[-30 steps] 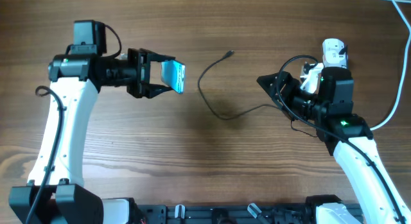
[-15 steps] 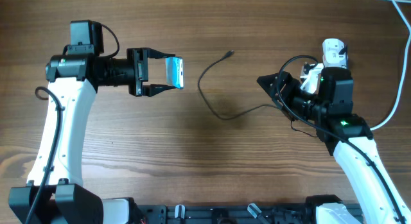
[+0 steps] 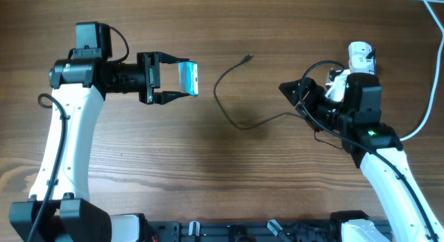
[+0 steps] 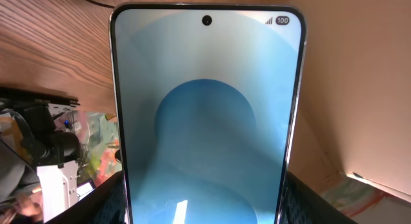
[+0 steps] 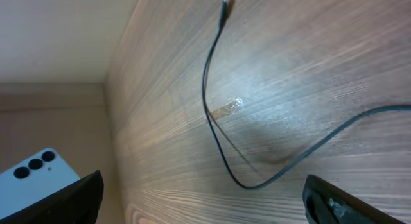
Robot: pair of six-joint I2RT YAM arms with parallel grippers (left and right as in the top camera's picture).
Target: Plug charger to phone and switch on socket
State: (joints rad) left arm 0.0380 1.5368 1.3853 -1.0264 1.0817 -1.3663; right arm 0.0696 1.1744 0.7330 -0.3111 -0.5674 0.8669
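**Phone up in the left claw, charger lying loose on the table**

I see the phone (image 3: 188,78) lifted off the table (image 3: 222,190), turned on edge in the overhead view. The left gripper (image 3: 179,78) is clamped on its two long sides. In my left wrist view its blue screen faces the camera, a finger against each lower edge.

The charger (image 3: 216,93) lies loose on the wood between the arms. Its plug tip (image 3: 248,59) points up and right, well apart from the phone, and nothing holds it.

The right gripper (image 3: 293,100) hangs over the cable's far stretch with its jaws spread wide and nothing in them. The socket (image 3: 359,56) sits just behind that arm, partly hidden by it.
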